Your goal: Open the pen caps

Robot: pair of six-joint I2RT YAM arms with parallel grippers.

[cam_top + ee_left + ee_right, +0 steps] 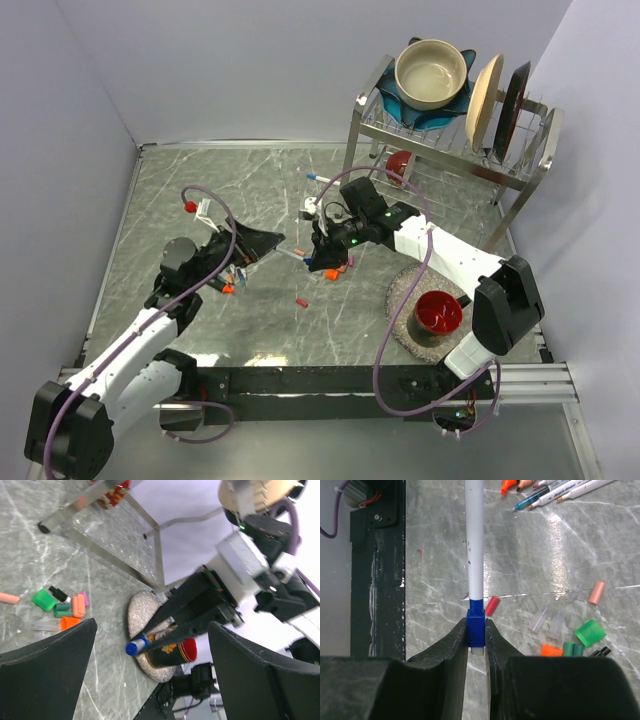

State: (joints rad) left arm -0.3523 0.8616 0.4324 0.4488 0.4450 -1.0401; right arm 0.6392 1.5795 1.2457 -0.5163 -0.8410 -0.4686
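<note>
I found the left end effector (255, 245) left of centre in the overhead view, its fingers spread wide and closed on no object. In its own wrist view the two black fingers (47, 665) sat at lower left and lower right of the frame, apart from everything on the desk (200, 190).

The right end effector (476, 630) was narrowed onto a white marker (474, 540), pinching it at a blue section near one end. The barrel ran straight up the middle of the right wrist view and out at the top edge. I could not tell whether that blue section was a cap or part of the barrel. In the left wrist view a rounded blue end stuck out of the right fingers at lower centre, pointing toward the left end effector without touching it.

The pen caps (572, 649) lay loose on the grey marbled desk. In the right wrist view I noted a green cap (590, 632), an orange cap (551, 650) and two clear tubes (538, 620) clustered at lower right. A pink cap (596, 592) lay above them, and a red cap (492, 605) lay just right of the held marker. Other markers (560, 487) with bare tips lay at upper right of that view.

Overhead, a dish rack (450, 140) carrying a bowl (431, 72) stood at upper right. A red cup (438, 312) stood on a round mat (402, 285) at lower right.
</note>
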